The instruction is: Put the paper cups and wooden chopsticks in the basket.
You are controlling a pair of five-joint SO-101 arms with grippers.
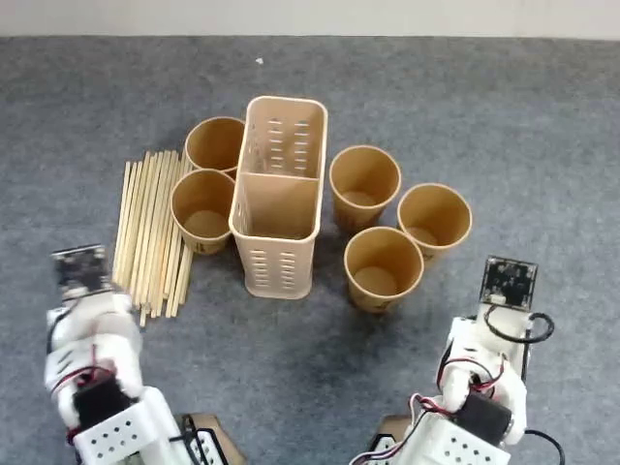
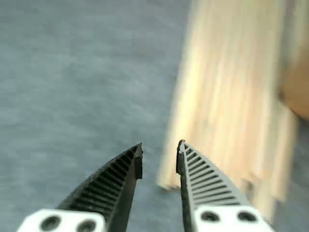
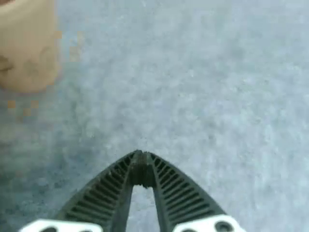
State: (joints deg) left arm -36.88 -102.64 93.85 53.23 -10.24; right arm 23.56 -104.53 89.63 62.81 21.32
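Paper cups [image 1: 383,266]: five, flanking one basket [image 1: 279,269]; wooden chopsticks [image 1: 150,228]: one loose pile.

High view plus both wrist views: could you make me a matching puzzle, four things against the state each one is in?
Things:
1. beige slotted plastic basket
2. bundle of pale wooden chopsticks
3. left hand
4. right hand

States:
a. shut, tips touching
b. open, a gap between the tips
c. lying flat, side by side
d. standing upright, empty

Pairs: 1-d, 2-c, 3-b, 4-a
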